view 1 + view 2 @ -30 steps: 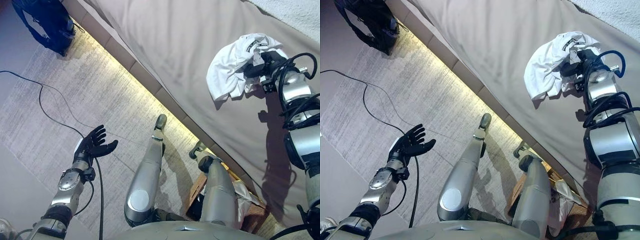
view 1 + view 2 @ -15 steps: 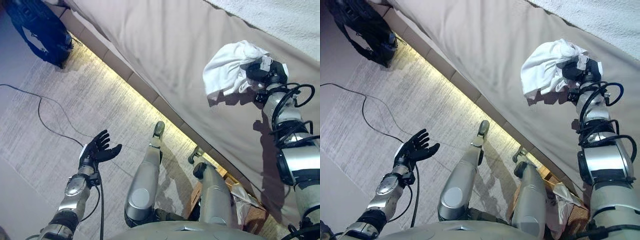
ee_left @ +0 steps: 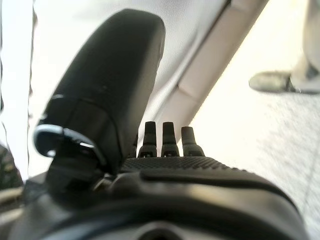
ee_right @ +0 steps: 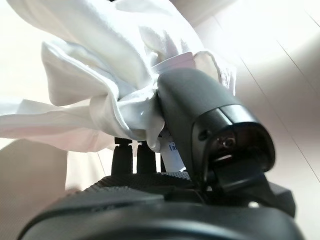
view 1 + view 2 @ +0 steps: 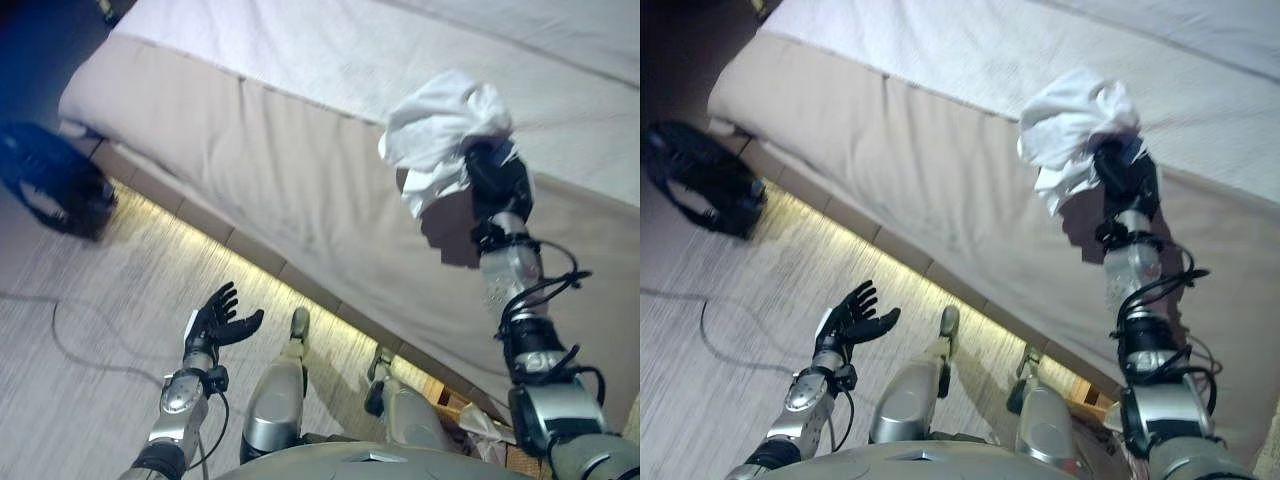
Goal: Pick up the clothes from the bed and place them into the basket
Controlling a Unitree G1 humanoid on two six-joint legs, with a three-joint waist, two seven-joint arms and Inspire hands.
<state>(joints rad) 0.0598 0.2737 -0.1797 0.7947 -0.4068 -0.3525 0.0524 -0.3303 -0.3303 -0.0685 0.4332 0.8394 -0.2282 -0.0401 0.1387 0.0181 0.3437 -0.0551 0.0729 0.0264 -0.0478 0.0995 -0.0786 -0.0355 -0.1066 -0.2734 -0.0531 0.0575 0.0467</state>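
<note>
- A white garment (image 5: 440,130) is clamped in the curled right hand (image 5: 497,178), above the bed (image 5: 300,160).
- The left hand (image 5: 222,322) is held spread, empty.
- The clamp should be kept firm until the basket is reached.

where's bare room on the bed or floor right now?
Free: the bed left of the white garment held in the right hand, and the floor between the black bag and the open left hand. Crowded: around the garment.

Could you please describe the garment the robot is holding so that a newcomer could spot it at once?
Start at the wide beige bed. Above its near edge, the right hand is closed on a crumpled white garment, bunched and hanging. It is the only loose cloth over the bed.
</note>
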